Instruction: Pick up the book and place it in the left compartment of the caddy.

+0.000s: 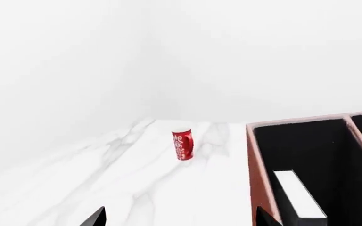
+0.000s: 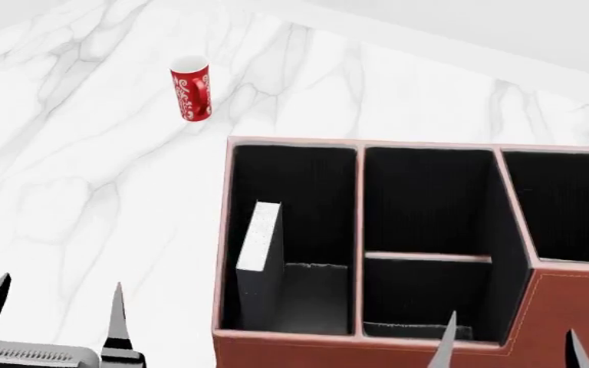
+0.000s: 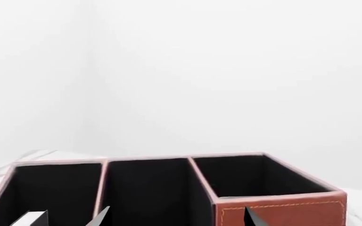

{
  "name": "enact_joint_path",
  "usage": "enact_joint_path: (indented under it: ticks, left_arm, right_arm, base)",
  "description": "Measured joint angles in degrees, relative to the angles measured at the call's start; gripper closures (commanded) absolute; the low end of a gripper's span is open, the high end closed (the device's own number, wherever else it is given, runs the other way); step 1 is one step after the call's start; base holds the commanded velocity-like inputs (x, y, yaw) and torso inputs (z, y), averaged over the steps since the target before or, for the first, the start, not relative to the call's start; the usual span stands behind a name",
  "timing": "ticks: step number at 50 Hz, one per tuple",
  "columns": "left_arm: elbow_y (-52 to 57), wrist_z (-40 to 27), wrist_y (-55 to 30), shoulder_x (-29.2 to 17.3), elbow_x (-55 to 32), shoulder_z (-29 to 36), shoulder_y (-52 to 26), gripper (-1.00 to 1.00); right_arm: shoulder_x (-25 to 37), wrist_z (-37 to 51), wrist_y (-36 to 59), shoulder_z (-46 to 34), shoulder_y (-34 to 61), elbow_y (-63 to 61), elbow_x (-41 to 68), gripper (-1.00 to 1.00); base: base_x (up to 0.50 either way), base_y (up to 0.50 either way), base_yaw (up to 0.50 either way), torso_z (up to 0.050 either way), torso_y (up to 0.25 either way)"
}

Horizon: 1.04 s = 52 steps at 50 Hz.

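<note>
Both grippers are seen spread apart and empty in the head view: the left gripper (image 2: 54,307) low over the marble table (image 2: 59,192), the right gripper (image 2: 509,345) before the caddy (image 2: 570,322). The book (image 2: 261,257) is stood on edge inside the left compartment (image 2: 315,184), leaned against its outer wall, page edges up. A red mug (image 2: 191,87) is set apart on the table.

From the left wrist, the mug (image 1: 182,145), the caddy wall (image 1: 256,160) and the book's white edge (image 1: 299,195) are shown.

From the right wrist, three black-lined bays are visible, with the book's corner (image 3: 30,219) in the nearest-left bay
</note>
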Motion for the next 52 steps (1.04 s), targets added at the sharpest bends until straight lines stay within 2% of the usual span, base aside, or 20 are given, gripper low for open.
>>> enact_joint_path:
  ticks: [18, 35, 52]
  left_arm:
    - [-4.41, -4.07, 10.45, -8.22, 2.06, -2.39, 8.42, -1.0]
    - [-4.18, -8.8, 19.7, -17.45, 3.45, -5.99, 14.48, -1.0]
    - [-0.94, -11.47, 23.21, -24.29, 6.13, -15.94, 24.51, -1.0]
  right_arm:
    - [0.4, 0.84, -0.77, 1.45, -0.74, 0.58, 0.23, -1.0]
    - [1.28, 2.17, -1.65, 4.5, -2.71, -0.12, 1.33, -1.0]
    - [2.32, 3.97, -3.69, 10.04, -6.85, -1.41, 3.32, -1.0]
  base:
    - [0.0, 0.0, 0.0, 0.0, 0.0]
    - [0.0, 0.0, 0.0, 0.0, 0.0]
    - [0.0, 0.0, 0.0, 0.0, 0.0]
